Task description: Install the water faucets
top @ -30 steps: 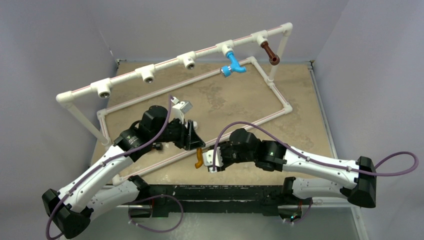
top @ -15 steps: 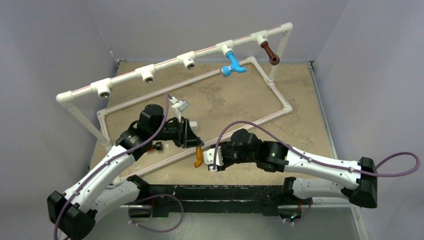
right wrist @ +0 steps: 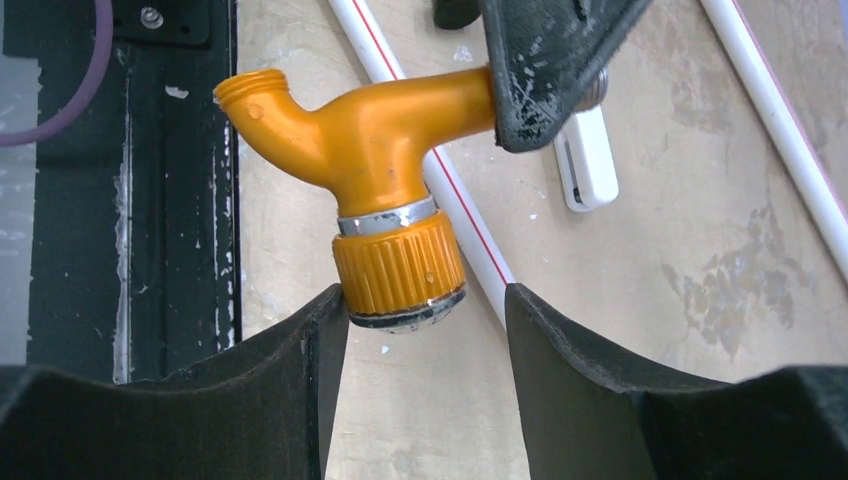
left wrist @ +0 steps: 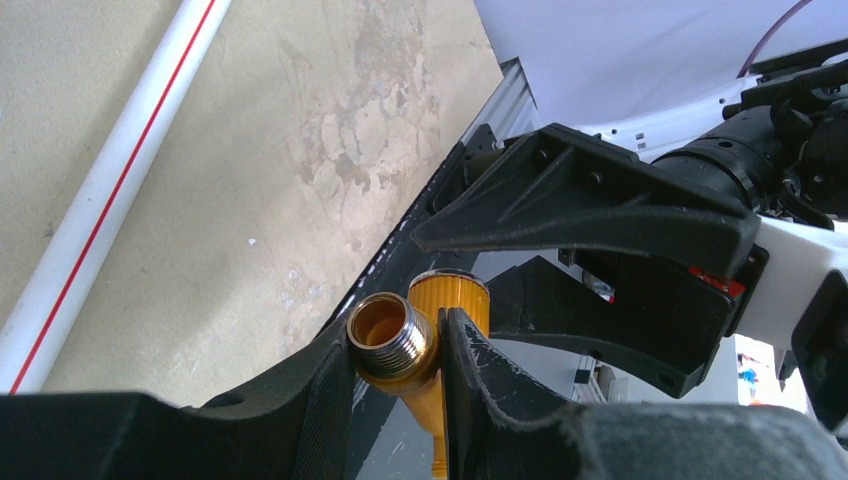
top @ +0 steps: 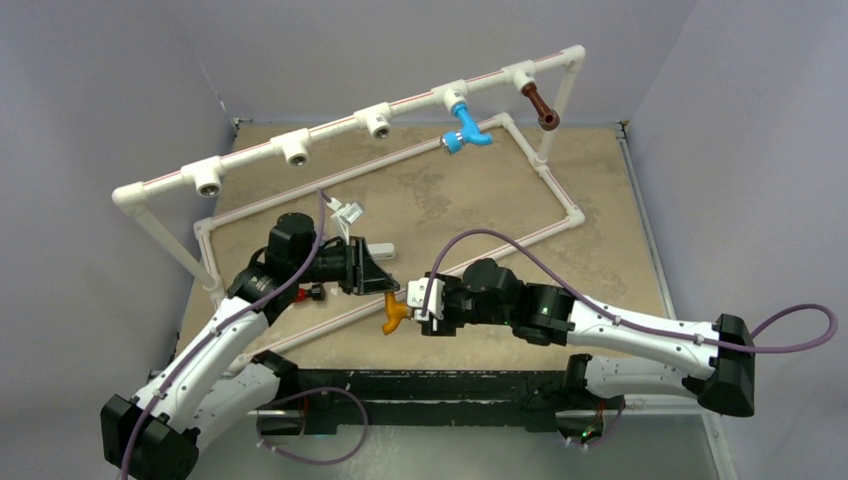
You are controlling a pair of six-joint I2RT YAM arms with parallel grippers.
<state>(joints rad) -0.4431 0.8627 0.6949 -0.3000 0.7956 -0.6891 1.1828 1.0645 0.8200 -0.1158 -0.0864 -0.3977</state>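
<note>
Faucets counted: three. Arms counted: two.

1. The orange faucet [top: 392, 314] is off the pipe frame [top: 168, 240]. It hangs over the near part of the table [top: 600, 200], between the two grippers, above the frame's near floor pipe with the red line.
2. The blue faucet [top: 464, 128] sits in a fitting on the raised rail, fourth from the left.
3. The brown faucet [top: 541, 106] sits in the fifth fitting, at the right end of the same rail.

The rail carries five tee fittings [top: 296, 148]. Two hold faucets and three show bare silver sockets.

The left gripper [left wrist: 398, 338] has its fingers [left wrist: 470, 375] clamped on the orange faucet at the neck, just behind the silver threaded end. That end points towards the left wrist camera.

The right gripper [right wrist: 422, 295] has its fingers [right wrist: 560, 360] apart, one on each side of the faucet's ribbed orange cap. One finger stands close against the cap's edge, though actual contact cannot be confirmed. The other is clear of it with a plain gap. The right gripper has no hold on the faucet.

In the right wrist view the faucet's bent spout points towards the black near edge of the table.

One small white piece [right wrist: 585, 160] lies on the table beside the floor pipe. The view is too poor to say what it is.
</note>
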